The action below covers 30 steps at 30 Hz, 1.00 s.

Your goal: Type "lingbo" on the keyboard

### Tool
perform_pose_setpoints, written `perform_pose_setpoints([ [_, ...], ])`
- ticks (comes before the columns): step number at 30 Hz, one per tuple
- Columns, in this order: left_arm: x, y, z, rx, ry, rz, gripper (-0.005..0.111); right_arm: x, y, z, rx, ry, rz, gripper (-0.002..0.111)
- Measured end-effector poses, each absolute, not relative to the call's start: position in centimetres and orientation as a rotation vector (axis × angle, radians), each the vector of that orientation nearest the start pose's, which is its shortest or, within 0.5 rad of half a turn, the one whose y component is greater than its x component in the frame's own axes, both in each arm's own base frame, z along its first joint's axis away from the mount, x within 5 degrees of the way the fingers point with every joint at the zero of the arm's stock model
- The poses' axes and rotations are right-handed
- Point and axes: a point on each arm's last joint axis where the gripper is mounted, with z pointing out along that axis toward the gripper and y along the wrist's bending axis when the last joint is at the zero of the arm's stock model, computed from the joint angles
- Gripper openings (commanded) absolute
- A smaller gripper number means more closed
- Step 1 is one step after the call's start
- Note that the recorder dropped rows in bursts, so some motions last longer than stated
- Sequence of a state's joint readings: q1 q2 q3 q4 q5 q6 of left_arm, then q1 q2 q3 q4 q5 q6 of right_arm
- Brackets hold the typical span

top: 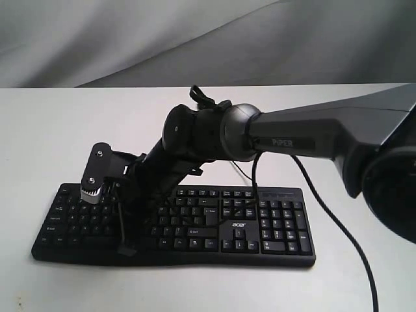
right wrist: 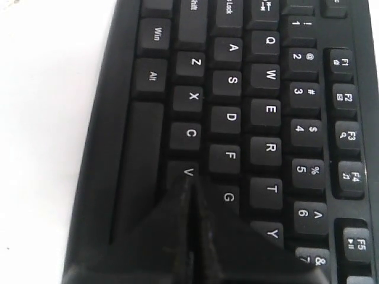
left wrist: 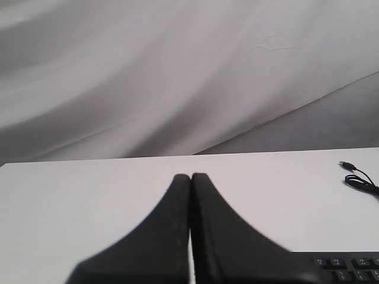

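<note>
I am holding my right hand [right wrist: 189, 186] pinched together, one narrow tip for poking single keys on the keyboard [right wrist: 269, 109].

The right arm [top: 312, 133] runs in level from well behind its claw and bends at a rounded grey wrist joint [top: 237, 133]. From there a black link slopes steeply down to the right claw [top: 125, 242], whose tips point downward. A silver-capped block [top: 96, 179] juts out just beside the claw's base. Seen from its own wrist, this claw's two dark fingers [right wrist: 160, 236] are pressed together with no gap. The left claw [left wrist: 190, 177] is closed the same way, meeting along one thin seam and holding nothing
</note>
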<state>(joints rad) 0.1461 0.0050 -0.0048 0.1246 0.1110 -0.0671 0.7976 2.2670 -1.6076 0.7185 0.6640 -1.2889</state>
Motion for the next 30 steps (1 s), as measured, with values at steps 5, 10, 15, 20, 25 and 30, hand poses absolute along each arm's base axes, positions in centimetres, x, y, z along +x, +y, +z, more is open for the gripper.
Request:
perform_pose_setpoints([
  [5, 5.59, 0.95, 20.45, -0.082, 1.594, 0.169, 0.001, 30.16, 36.33, 12.33, -1.884, 1.855, 0.594, 0.0],
  [10, 5.59, 0.95, 20.45, -0.082, 1.594, 0.169, 0.001, 30.16, 36.34, 11.97, -1.886, 1.863, 0.597, 0.0],
  [15, 5.59, 0.95, 20.45, -0.082, 1.594, 0.169, 0.001, 30.14, 36.35, 11.79, -1.886, 1.869, 0.603, 0.0],
  [20, 5.59, 0.95, 20.45, -0.082, 1.594, 0.169, 0.001, 30.14, 36.35, 11.79, -1.886, 1.869, 0.603, 0.0],
  [25, 5.59, 0.95, 20.45, -0.082, 1.594, 0.169, 0.001, 30.14, 36.35, 11.79, -1.888, 1.867, 0.602, 0.0],
  [30, 5.59, 0.95, 20.45, -0.082, 1.594, 0.169, 0.001, 30.13, 36.35, 11.62, -1.889, 1.87, 0.603, 0.0],
])
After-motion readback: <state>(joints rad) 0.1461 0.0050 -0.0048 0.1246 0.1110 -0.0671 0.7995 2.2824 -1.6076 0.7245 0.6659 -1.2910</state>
